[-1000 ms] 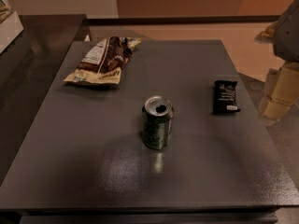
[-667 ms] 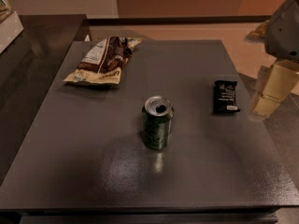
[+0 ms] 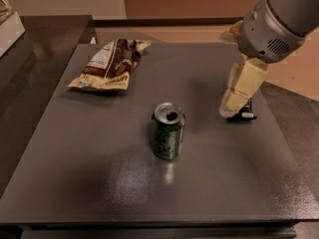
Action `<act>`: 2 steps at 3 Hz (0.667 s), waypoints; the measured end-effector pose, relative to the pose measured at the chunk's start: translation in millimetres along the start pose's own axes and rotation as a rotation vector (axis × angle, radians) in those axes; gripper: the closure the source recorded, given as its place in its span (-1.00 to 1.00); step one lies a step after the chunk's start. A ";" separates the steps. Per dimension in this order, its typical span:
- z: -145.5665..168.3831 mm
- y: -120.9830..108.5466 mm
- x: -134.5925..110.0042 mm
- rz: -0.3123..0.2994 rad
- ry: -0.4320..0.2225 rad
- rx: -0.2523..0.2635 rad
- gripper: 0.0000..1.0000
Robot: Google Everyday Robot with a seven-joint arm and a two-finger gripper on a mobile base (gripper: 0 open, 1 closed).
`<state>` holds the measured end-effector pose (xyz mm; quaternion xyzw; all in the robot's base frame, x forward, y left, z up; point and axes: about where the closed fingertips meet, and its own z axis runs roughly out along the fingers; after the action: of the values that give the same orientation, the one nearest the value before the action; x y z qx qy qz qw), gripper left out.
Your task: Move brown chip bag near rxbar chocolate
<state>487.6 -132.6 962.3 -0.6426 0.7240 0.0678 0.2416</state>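
The brown chip bag point(image 3: 110, 63) lies flat at the far left of the dark table point(image 3: 99, 183), its white label facing up. The rxbar chocolate point(image 3: 245, 113) lies at the right side of the table, mostly hidden behind my gripper. My gripper point(image 3: 238, 92) hangs from the grey arm that comes in from the upper right. Its cream-coloured fingers point(image 3: 234, 101) point down, just in front of the bar and far to the right of the chip bag. It holds nothing that I can see.
An opened green soda can point(image 3: 168, 130) stands upright in the middle of the table, between the bag and the bar. A dark counter point(image 3: 30, 49) adjoins the table on the left, with a white box at its far corner.
The arm has swung in from the right edge toward the left, and the gripper now covers most of the rxbar chocolate. The bag, the can and the bar have not moved.
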 end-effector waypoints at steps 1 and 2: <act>28.7 -19.5 -34.0 -0.034 -0.068 0.009 -1.00; 55.2 -44.6 -61.9 -0.055 -0.108 0.030 -1.00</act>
<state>548.6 -61.9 950.5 -0.6538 0.6931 0.0850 0.2914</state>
